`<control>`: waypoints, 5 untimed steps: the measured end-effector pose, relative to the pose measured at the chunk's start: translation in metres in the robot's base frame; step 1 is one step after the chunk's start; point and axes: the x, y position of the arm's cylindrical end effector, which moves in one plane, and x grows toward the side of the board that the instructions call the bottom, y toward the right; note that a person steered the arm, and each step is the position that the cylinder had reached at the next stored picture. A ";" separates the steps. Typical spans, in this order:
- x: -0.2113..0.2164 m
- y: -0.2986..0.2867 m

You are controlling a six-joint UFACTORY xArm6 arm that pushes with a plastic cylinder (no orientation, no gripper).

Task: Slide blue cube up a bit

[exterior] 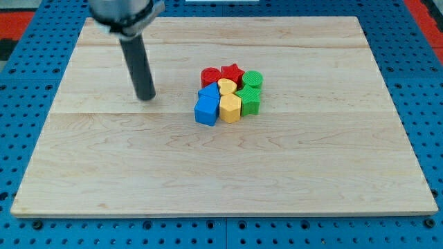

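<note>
The blue cube (205, 111) sits at the lower left of a tight cluster of blocks near the board's middle. A second blue block (208, 93) touches it from above. My tip (146, 97) rests on the board to the left of the cluster, about a block's width or more away from the blue cube and slightly higher in the view. The rod rises up and left from the tip to the view's top.
The cluster also holds a red cylinder (210, 75), a red star (232, 72), a yellow heart (226, 86), a yellow block (230, 107), a green cylinder (252, 79) and a green block (250, 99). The wooden board (104, 166) lies on a blue pegboard.
</note>
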 end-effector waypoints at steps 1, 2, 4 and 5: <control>0.058 0.000; 0.086 0.020; 0.077 0.100; 0.053 0.118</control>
